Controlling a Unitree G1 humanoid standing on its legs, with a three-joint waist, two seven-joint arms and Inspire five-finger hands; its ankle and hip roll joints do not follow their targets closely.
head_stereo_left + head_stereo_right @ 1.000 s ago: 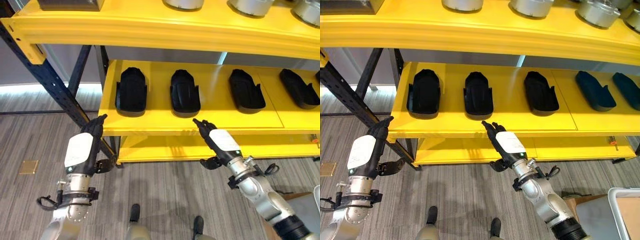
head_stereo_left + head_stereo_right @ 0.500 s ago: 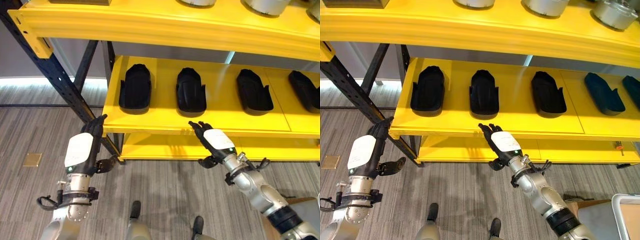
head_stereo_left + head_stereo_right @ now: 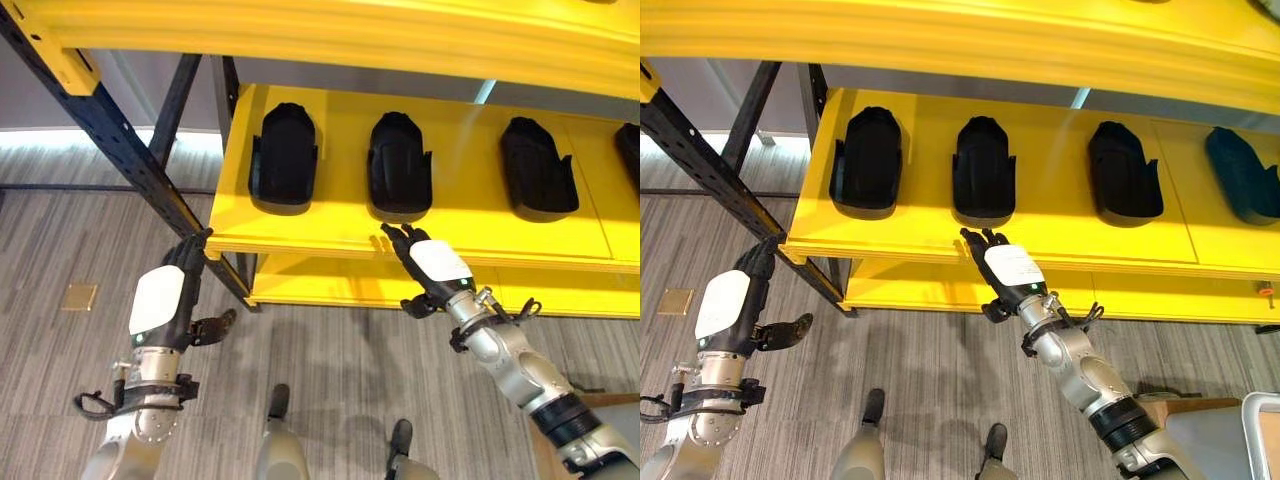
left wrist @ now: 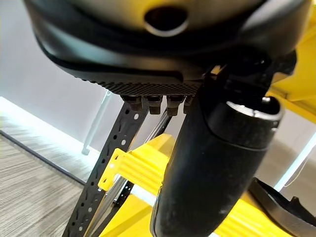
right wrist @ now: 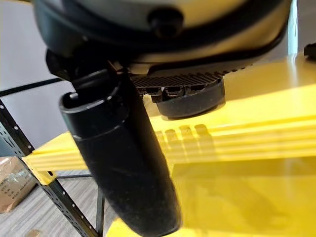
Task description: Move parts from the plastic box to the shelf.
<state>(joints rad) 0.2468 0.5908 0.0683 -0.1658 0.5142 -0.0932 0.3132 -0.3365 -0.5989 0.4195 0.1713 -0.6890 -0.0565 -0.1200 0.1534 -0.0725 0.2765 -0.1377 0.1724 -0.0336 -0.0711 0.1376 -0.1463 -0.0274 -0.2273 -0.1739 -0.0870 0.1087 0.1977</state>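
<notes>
Yellow shelf (image 3: 300,232) edge beside empty right hand (image 3: 432,266)

bright, even overhead light; pale glare on the yellow shelf (image 3: 330,225) (a soft streak), wrist views blurred close up.

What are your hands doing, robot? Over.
Both hands open, holding nothing: left hand low by shelf corner, right hand at its front edge. Black parts on shelf.
</notes>
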